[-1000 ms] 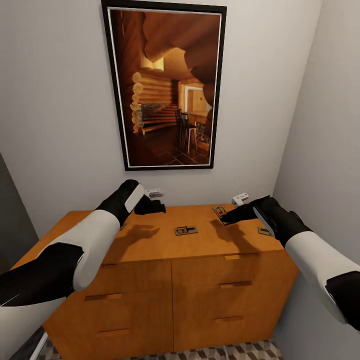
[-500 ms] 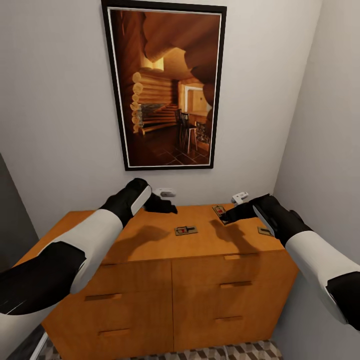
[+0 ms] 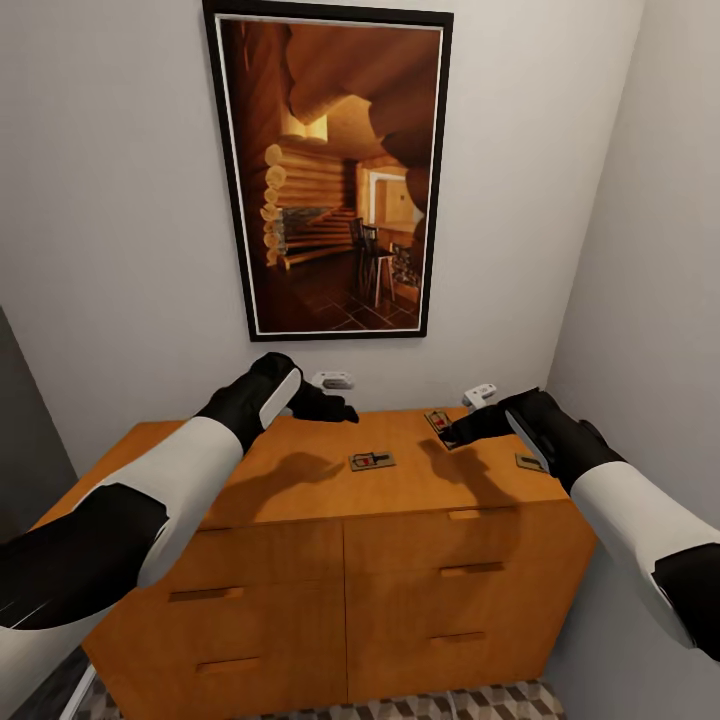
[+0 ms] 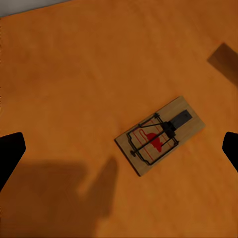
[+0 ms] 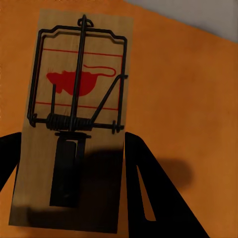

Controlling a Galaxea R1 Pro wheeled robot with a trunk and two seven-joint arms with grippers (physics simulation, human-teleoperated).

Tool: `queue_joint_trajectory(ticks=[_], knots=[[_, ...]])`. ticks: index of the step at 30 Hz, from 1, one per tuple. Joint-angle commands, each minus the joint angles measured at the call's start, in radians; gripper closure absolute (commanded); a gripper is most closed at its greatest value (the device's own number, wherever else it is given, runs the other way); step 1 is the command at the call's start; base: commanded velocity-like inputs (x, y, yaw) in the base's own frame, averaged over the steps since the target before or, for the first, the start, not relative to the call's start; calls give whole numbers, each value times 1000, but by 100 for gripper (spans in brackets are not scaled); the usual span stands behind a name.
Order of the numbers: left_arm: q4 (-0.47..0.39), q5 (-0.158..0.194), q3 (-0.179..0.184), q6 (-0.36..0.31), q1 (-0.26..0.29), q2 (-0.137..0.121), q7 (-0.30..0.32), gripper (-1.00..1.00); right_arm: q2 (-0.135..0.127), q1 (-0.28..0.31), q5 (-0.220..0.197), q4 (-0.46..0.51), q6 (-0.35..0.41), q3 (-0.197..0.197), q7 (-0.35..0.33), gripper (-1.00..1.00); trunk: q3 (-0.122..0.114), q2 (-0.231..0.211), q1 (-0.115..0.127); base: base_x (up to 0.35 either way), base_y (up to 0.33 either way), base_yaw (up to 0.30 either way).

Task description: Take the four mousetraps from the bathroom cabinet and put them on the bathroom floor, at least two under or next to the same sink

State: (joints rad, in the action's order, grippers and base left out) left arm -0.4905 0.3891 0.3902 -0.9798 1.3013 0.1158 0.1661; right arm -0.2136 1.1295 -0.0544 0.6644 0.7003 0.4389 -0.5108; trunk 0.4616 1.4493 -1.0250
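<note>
The orange-brown cabinet has three mousetraps in view on its top. One mousetrap lies flat in the middle, and in the left wrist view this mousetrap sits between my spread fingertips. My left gripper hovers open above the back of the top. My right gripper rests on a second mousetrap, its fingers pressed to both long edges of that mousetrap. A third mousetrap shows past my right forearm.
A tall framed picture hangs on the wall behind the cabinet. Two small white parts of my grippers show against that wall just above the top. A wall closes in on the right. Cube-patterned floor tile shows at the cabinet's foot.
My left gripper has moved right along the back of the cabinet top, toward the middle mousetrap. The right arm has stayed still.
</note>
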Motion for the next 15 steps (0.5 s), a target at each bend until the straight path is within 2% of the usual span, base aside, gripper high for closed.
queue_joint_trajectory(ticks=[1, 15], knots=[[0, -8, 3, -2, 1, 0, 9, -100, -1, 1, -9, 1, 8, 4, 2, 100, 1, 1, 0, 0, 0, 0], [2, -9, 4, -2, 0, -1, 9, -100, -1, 1, -14, 1, 20, 4, 2, 100, 1, 1, 0, 0, 0, 0]])
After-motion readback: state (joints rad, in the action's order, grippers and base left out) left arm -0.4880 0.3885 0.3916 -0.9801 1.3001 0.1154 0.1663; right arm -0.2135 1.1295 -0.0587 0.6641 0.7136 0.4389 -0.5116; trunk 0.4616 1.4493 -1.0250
